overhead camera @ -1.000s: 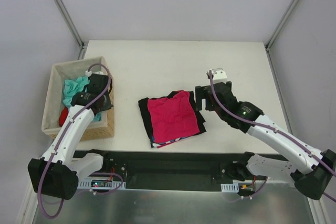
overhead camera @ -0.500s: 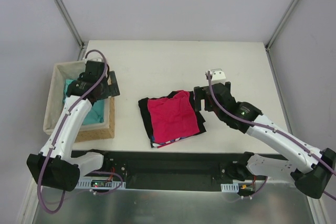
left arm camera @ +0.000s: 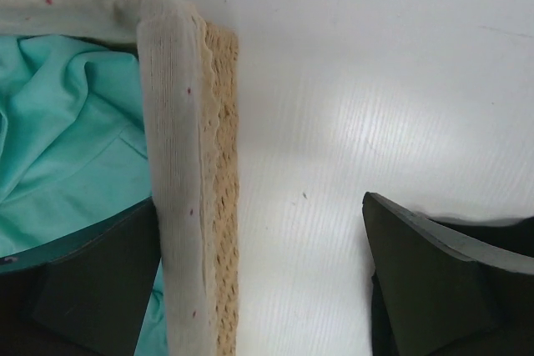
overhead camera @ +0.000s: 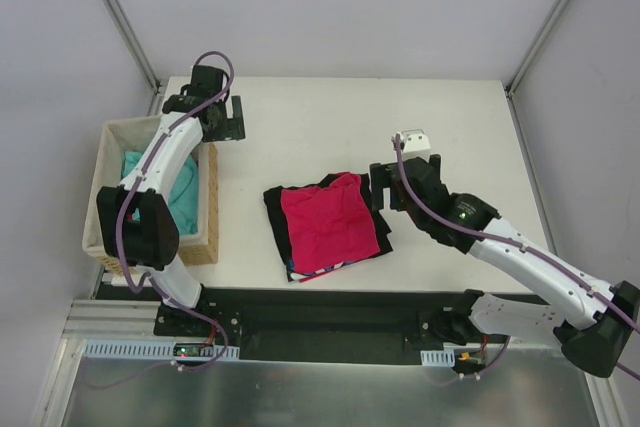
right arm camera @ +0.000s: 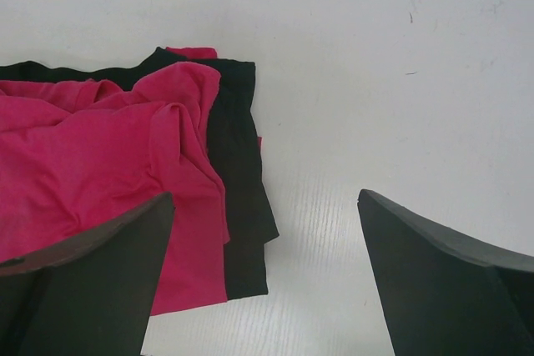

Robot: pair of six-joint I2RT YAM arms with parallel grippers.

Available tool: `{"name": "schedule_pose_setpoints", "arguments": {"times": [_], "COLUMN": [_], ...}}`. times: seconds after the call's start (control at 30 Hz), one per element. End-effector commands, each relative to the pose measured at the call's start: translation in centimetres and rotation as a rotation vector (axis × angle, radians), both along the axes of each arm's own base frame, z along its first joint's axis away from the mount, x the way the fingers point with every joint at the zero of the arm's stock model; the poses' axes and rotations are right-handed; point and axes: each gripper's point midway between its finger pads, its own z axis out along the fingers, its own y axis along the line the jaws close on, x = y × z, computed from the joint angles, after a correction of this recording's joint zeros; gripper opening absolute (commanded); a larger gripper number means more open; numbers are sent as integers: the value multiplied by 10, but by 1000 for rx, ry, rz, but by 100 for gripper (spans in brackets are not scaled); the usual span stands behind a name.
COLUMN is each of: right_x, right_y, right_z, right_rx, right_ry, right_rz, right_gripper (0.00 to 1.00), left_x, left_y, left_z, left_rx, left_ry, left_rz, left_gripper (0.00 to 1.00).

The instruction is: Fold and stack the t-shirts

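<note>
At least three shirts stacked by the table's [overhead camera: 330,117] near edge, pink shirt [overhead camera: 328,222] on black shirt [overhead camera: 277,212], right gripper [overhead camera: 405,187] just right, jaws wide, empty, teal shirt [overhead camera: 180,192] in basket [overhead camera: 210,207] at left edge, left gripper [overhead camera: 212,115] spread empty above basket's far corner

**A:** How much of the striped t-shirt [overhead camera: 318,273] shows?

**B:** Only a thin edge at the stack's near side. The magenta t-shirt [overhead camera: 325,222] and black t-shirt [overhead camera: 276,209] cover the rest.

**A:** And the teal t-shirt [overhead camera: 186,197] in the basket [overhead camera: 211,209]?

**B:** The left arm [overhead camera: 168,149] crosses part of it, and the left wrist view cuts it off at the edge. The small white thing [overhead camera: 412,139] is too small to identify.
</note>
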Motion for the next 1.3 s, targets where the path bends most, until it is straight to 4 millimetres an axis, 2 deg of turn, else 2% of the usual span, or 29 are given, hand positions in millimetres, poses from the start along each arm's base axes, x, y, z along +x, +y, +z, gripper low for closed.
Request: {"name": "schedule_pose_setpoints", "arguments": {"times": [0.0, 0.03, 0.13, 0.3, 0.37, 0.4, 0.47, 0.53, 0.63, 0.8, 0.87, 0.93, 1.27], "right_x": [-2, -2, -2, -1, -1, 0, -1, -1, 0, -1, -1, -1, -3], "right_y": [-11, -11, -13, -13, -11, -11, -11, -12, -12, -8, -8, -9, -6], "right_z": [18, 18, 16, 13, 13, 12, 12, 12, 10, 11, 13, 14, 15], "right_rx": [5, 7, -1, -11, -9, -12, -14, -16, -18, -10, -5, -2, 32], "right_ry": [-51, -52, -53, -47, -46, -44, -43, -45, -42, -38, -41, -44, -52], "right_rz": [-25, -26, -29, -27, -25, -23, -22, -26, -27, -14, -15, -15, -4], "right_gripper": [97, 97, 96, 97, 97, 97, 97, 97, 97, 97, 97, 96, 97], "left_x": [29, 33, 42, 53, 57, 59, 60, 59, 56, 47, 42, 39, 28], "left_y": [8, 12, 15, 17, 19, 19, 19, 23, 27, 33, 36, 37, 27], "left_z": [9, 1, -6, -1, -3, -2, -1, -1, -2, -13, -20, -24, -26], "left_rx": [-6, -1, 12, 16, 12, 6, 2, -1, -22, -23, -23, -14, -38], "left_ry": [-43, -26, -17, -42, -39, -42, -44, -44, -41, -23, -5, 3, -21], "left_rz": [-7, 2, 2, 1, -8, -11, -13, -9, -5, -7, -20, -32, -142], "left_gripper": [99, 99, 99, 99, 95, 88, 80, 60, 38, 26, 11, 0, 0]}}
